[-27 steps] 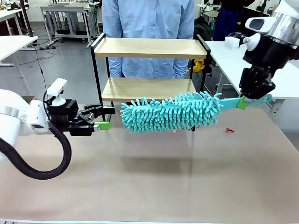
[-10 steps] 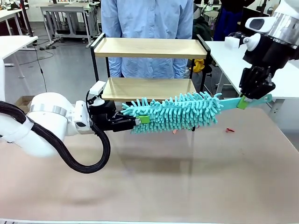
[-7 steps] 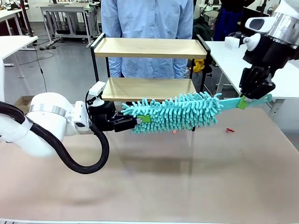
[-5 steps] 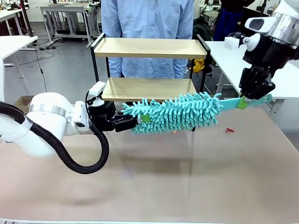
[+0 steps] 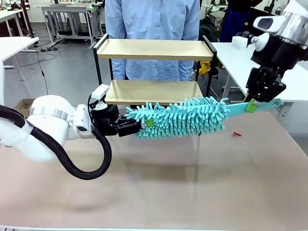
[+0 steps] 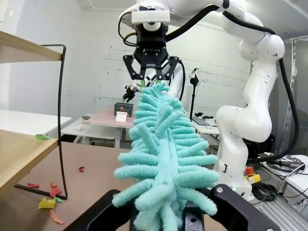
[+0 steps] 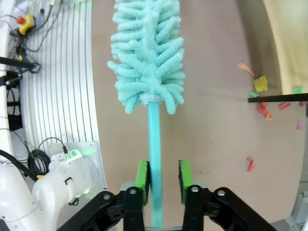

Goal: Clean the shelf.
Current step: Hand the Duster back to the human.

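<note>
The right hand [image 7: 161, 180] has just been opened: its green pads [image 7: 142, 175] are now seen apart from the thin teal handle of the fluffy teal microfibre duster [image 5: 180, 117], which is left clamped at its tip by the left hand [image 5: 139, 126]. A handover is thus judged complete. The two-tier wooden shelf with black frame [image 5: 154, 49] stands behind the duster, at the bench's [image 5: 159, 187] far edge. The left hand's fingertips are buried in fibres.

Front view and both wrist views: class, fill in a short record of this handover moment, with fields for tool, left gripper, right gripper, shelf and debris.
tool: teal duster, held level in front of the shelf
left gripper: shut on the duster's fluffy end
right gripper: open, pads astride the duster handle
shelf: two wooden boards, black frame
debris: coloured paper scraps on the table by the shelf legs
</note>
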Robot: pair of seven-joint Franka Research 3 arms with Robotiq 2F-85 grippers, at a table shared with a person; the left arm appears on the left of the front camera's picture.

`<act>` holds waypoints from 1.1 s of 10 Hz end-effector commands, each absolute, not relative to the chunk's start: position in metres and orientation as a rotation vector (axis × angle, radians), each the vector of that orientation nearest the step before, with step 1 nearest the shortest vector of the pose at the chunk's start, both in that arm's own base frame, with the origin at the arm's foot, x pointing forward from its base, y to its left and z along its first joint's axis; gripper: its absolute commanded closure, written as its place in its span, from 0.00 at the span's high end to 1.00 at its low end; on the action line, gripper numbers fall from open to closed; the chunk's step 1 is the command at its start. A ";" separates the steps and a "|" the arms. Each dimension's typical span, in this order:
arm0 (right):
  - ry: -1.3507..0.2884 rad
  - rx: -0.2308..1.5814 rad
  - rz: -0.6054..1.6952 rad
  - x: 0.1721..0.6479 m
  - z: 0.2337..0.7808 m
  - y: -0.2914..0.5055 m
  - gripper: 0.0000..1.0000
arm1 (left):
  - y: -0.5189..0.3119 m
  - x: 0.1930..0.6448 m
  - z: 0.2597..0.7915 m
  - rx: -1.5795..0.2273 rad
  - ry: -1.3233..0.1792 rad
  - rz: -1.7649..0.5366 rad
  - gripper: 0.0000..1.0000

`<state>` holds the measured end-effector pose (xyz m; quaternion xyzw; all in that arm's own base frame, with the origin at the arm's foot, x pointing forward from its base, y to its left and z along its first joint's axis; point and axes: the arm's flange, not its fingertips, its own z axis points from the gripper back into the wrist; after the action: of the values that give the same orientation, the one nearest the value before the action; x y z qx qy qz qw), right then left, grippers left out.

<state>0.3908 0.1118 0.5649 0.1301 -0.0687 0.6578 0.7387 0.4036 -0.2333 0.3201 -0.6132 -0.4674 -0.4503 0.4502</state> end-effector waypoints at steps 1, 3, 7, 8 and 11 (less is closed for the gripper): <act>-0.298 0.396 1.433 0.387 0.596 0.092 1.00 | -0.234 0.404 0.321 -1.518 -1.166 -1.113 0.00; -0.539 0.543 1.339 0.378 0.626 0.061 1.00 | -0.234 0.404 0.321 -1.518 -1.166 -1.113 0.00; -0.899 0.728 1.168 0.350 0.654 -0.039 1.00 | -0.234 0.404 0.321 -1.518 -1.166 -1.113 0.00; -0.928 0.758 1.145 0.346 0.652 -0.060 1.00 | -0.234 0.404 0.321 -1.518 -1.166 -1.113 0.00; -0.921 0.740 1.106 0.342 0.661 -0.073 1.00 | -0.234 0.404 0.321 -1.518 -1.166 -1.113 0.00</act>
<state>0.3398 -0.0869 0.6504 0.3468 -0.4113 0.4888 0.6867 0.4030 -0.2340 0.3189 -0.6130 -0.4661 -0.4506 0.4515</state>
